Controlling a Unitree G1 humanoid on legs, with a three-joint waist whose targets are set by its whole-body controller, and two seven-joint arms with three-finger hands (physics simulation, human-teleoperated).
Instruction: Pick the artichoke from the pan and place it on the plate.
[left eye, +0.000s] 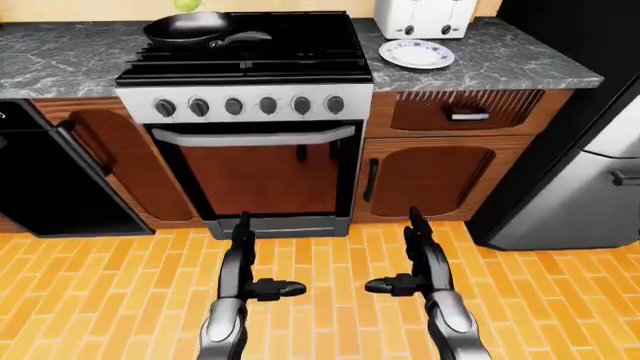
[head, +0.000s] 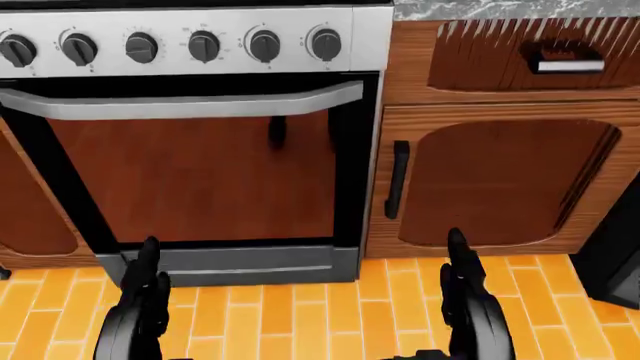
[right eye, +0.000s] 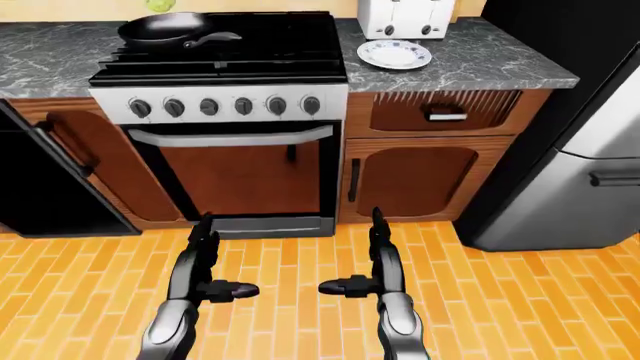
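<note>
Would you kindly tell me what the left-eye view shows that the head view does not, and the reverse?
Only the left-eye view shows the stovetop with the black pan, a green bit of the artichoke at the top edge, the plate and toaster on the counter, the fridge, and the thumbs of each robot hand. The head view adds nothing new, only a closer look. Both share the stove knobs, oven door, cabinet door, left robot hand and right robot hand, both open and empty.
</note>
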